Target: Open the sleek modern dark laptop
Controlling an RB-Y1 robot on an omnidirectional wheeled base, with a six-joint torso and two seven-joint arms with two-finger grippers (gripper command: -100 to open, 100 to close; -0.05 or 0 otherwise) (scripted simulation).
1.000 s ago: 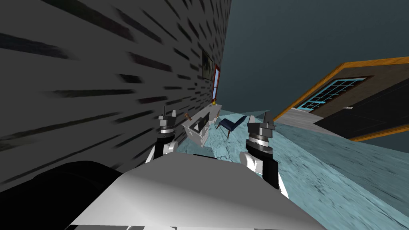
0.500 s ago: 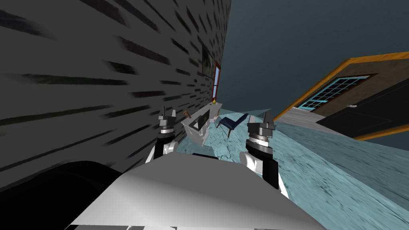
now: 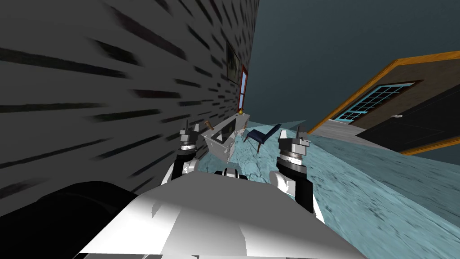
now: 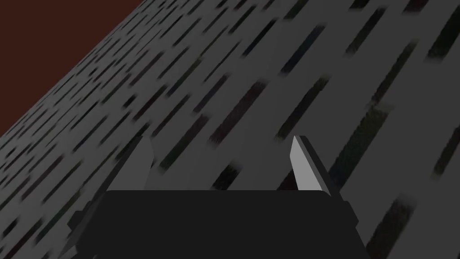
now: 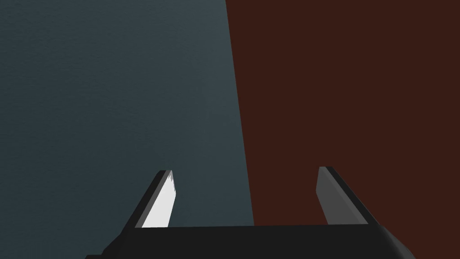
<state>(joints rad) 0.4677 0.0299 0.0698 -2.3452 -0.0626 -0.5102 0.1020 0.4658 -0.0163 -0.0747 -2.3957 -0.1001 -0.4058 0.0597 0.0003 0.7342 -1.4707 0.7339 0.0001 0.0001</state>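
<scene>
both arms are up in front of the robot, empty: the left gripper close by the dark brick wall, fingers spread wide, the right gripper over the pale blue floor, just as wide. far ahead a pale desk stands against that wall, a blue chair right of it; the laptop is a small dark patch on the desk, too small to tell open from shut
</scene>
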